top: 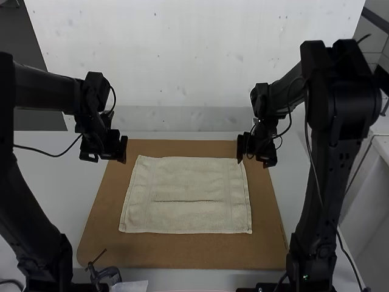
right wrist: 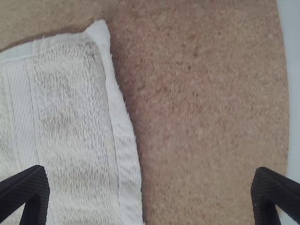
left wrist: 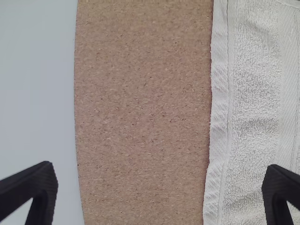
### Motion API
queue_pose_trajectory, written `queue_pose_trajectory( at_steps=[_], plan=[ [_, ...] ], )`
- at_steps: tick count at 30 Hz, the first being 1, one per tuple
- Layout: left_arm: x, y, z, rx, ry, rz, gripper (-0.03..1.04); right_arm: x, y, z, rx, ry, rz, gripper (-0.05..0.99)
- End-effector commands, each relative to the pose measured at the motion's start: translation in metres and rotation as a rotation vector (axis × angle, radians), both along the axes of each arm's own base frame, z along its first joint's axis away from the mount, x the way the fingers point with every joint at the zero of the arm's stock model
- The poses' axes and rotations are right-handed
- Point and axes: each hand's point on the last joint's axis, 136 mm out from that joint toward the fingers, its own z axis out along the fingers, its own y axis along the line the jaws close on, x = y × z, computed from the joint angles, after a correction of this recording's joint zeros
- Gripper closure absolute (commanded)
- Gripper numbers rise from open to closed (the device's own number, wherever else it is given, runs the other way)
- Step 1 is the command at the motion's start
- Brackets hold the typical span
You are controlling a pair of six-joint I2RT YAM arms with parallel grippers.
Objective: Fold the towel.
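Note:
The cream towel (top: 188,182) lies spread flat on the brown board, with a short crease across its middle. In the high view my left gripper (top: 123,149) hangs beside the towel's far left corner, and my right gripper (top: 250,156) is over its far right corner area. The left wrist view has my left gripper (left wrist: 159,190) open, with bare board between its fingers and the edge of the towel (left wrist: 253,112) near one finger. In the right wrist view my right gripper (right wrist: 150,192) is open above the side edge of the towel (right wrist: 70,122), and a corner shows there.
The brown board (top: 182,255) extends past the towel on every side, on a pale table (top: 48,182). At the near left edge lie a small dark clamp-like tool (top: 106,274) and a white slip (top: 130,286). Cables hang from both arms.

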Motion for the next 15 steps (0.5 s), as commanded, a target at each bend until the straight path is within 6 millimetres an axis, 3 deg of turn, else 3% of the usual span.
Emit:
queue_pose_trajectory(
  at_steps=[1, 13, 15],
  plan=[
    [0.013, -0.001, 0.011, 0.005, -0.047, 0.018, 0.03, 0.023, 0.006, 0.0, -0.034, -0.022, -0.009, 0.0],
    [0.016, -0.007, 0.01, 0.004, -0.057, 0.0, 0.03, 0.041, 0.028, -0.033, -0.058, 0.011, 0.024, 0.04],
    [0.015, -0.007, 0.009, 0.005, -0.056, -0.002, 0.03, 0.045, 0.028, -0.037, -0.059, 0.01, 0.016, 0.1]
  ],
)
